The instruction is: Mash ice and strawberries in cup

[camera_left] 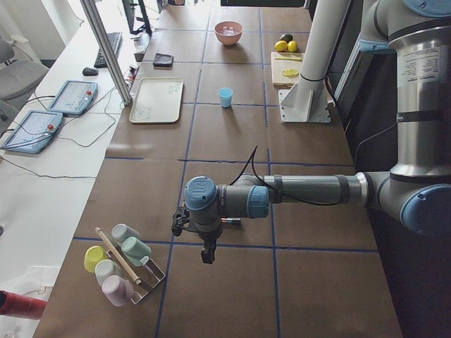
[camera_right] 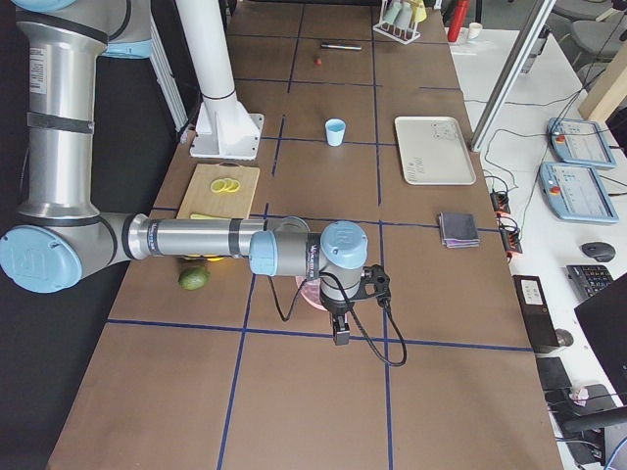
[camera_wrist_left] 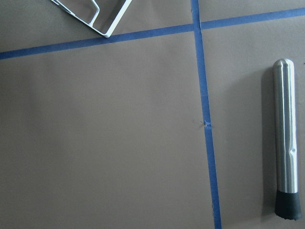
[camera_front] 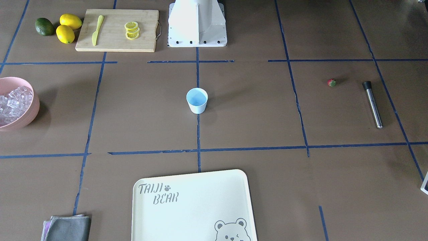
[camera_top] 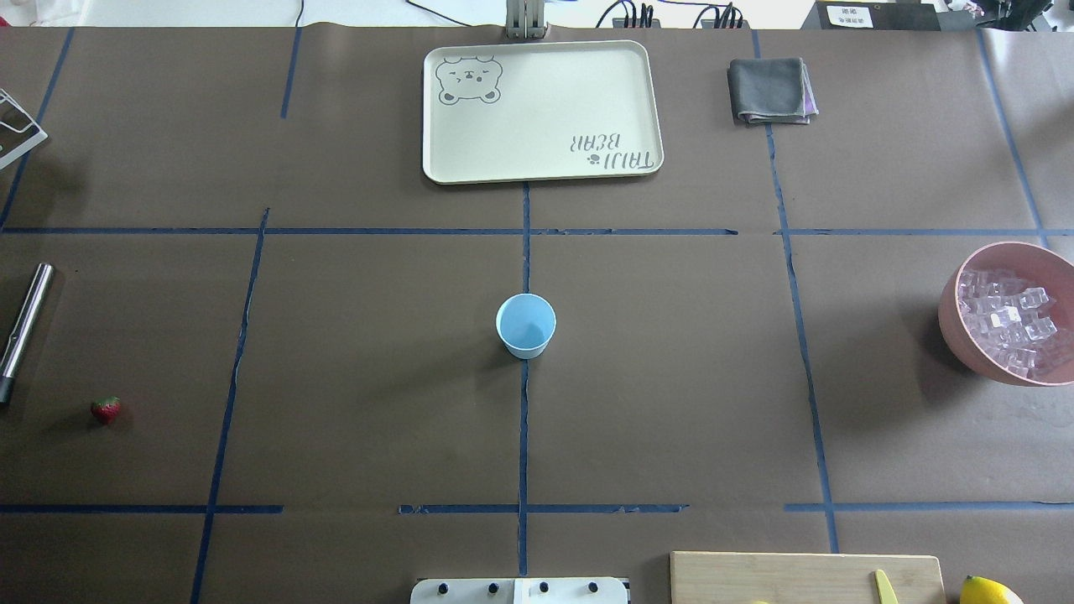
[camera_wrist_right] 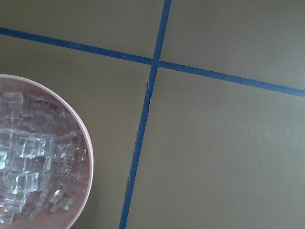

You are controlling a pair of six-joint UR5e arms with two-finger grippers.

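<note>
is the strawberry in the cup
No, the strawberry lies on the table well away from the cup, whose inside shows only blue.

On my feeds the table point(camera_front: 250, 110) has a matt brown paper cover, slightly creased, w/ blue tape strips point(camera_wrist_right: 138, 143) that look a touch smoother than the paper. The cup point(camera_front: 197, 100) reads as smooth lt-blue plastic w/ a low sheen. The rod point(camera_wrist_left: 286, 143) is shiny polished metal w/ one small mark and a dull black rubbery end, and the ice point(camera_wrist_right: 28, 152) is clear & glassy in a matt pink bowl point(camera_wrist_right: 89, 157). The cutting board point(camera_front: 113, 40) is pale bare wood, the tray point(camera_front: 200, 207) smooth cream plastic, the cloth point(camera_front: 70, 229) soft grey fabric.
</note>
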